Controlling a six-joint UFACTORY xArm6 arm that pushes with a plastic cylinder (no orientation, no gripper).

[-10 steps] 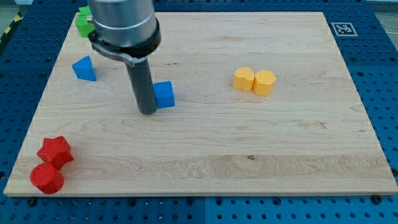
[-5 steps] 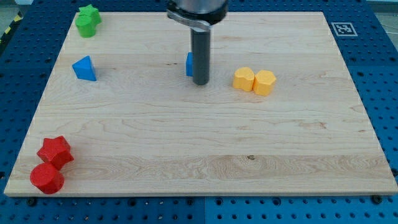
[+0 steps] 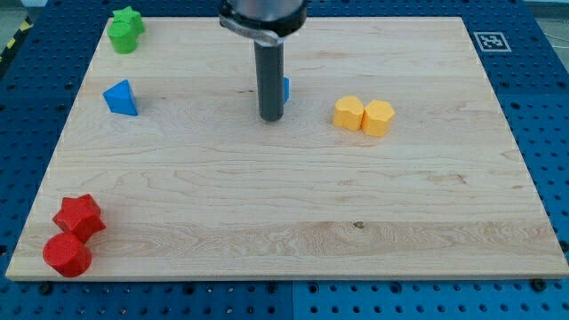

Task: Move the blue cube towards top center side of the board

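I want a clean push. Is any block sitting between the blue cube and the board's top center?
Nothing visible does. The blue cube peeks out behind my tip, mostly hidden, and the wood above it toward the top edge of the board holds no block.

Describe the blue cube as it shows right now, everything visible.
Little of the blue cube shows: only a thin blue sliver at the right edge of the dark rod, which hides the rest, so its shape cannot be confirmed here. The colour is a solid, matte blue. It sits on the wooden board, in the upper middle, left of the two yellow blocks and apart from them. My tip rests just below and left of the sliver; contact cannot be told.
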